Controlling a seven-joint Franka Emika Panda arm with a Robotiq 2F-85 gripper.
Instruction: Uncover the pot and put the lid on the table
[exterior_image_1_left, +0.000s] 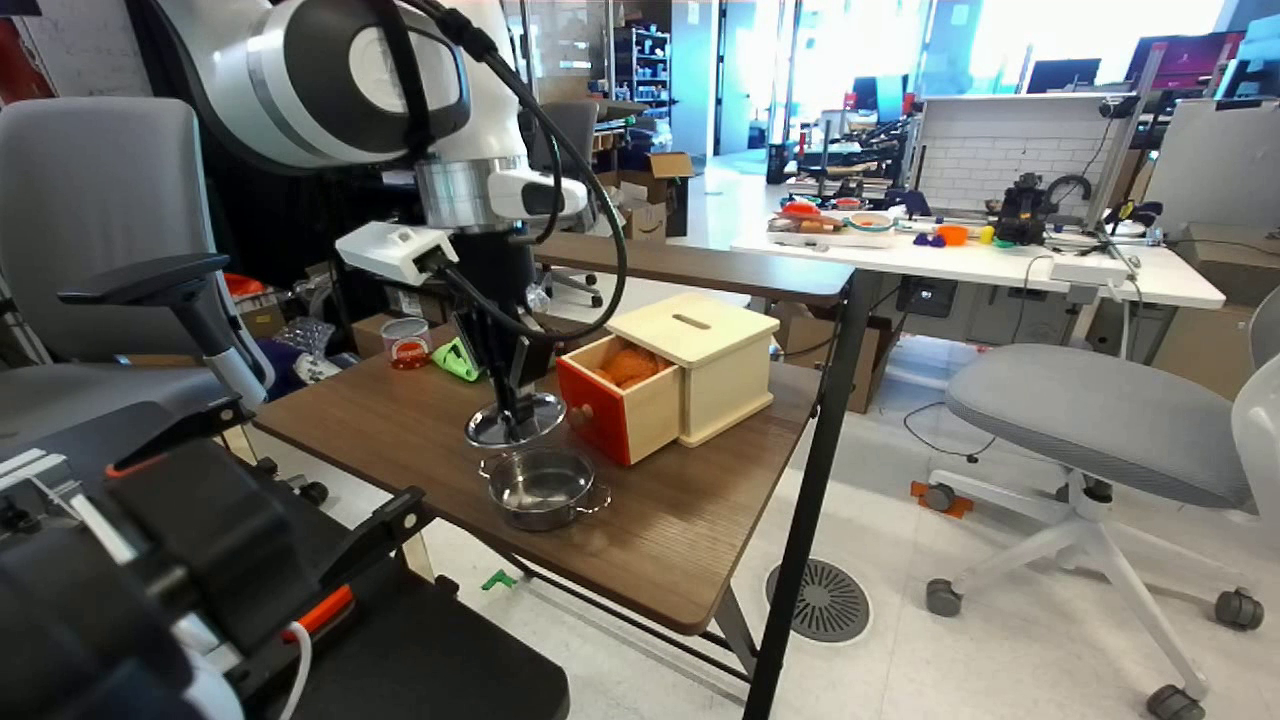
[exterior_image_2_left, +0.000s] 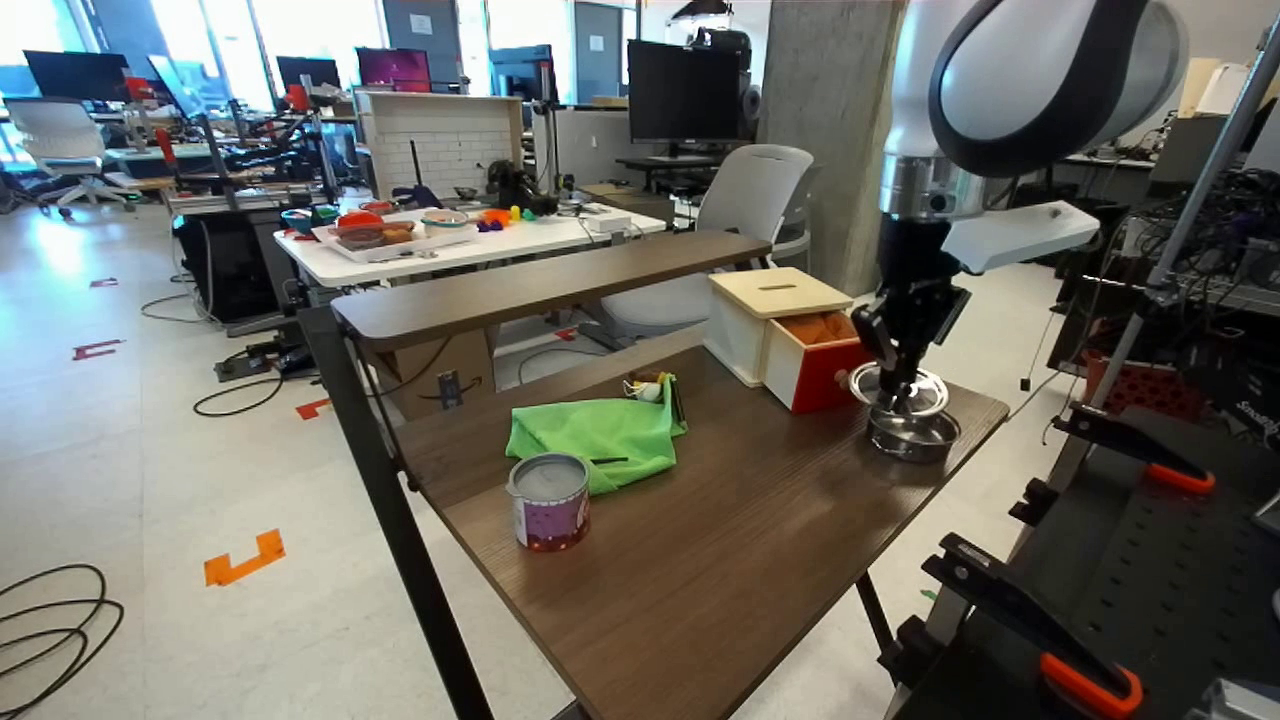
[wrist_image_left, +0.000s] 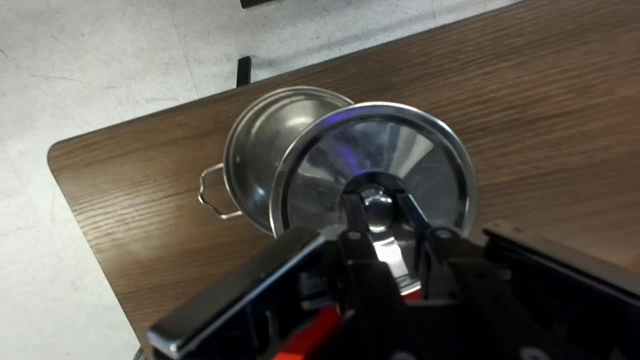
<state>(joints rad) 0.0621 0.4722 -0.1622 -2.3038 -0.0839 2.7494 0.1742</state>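
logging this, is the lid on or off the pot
Off: the gripper holds the lid up, and an exterior view shows inside the pot.

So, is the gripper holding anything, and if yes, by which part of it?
Yes: the gripper holds the lid by its shiny central knob.

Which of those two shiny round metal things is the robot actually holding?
The lid: the pincer grips its knob, holding it raised. The pot stands open on the table, ungripped.

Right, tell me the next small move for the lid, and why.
Probably carry the lid sideways, clear of the pot, before lowering: the jaws hold it raised by its knob, and the wrist view shows it overlapping the pot.
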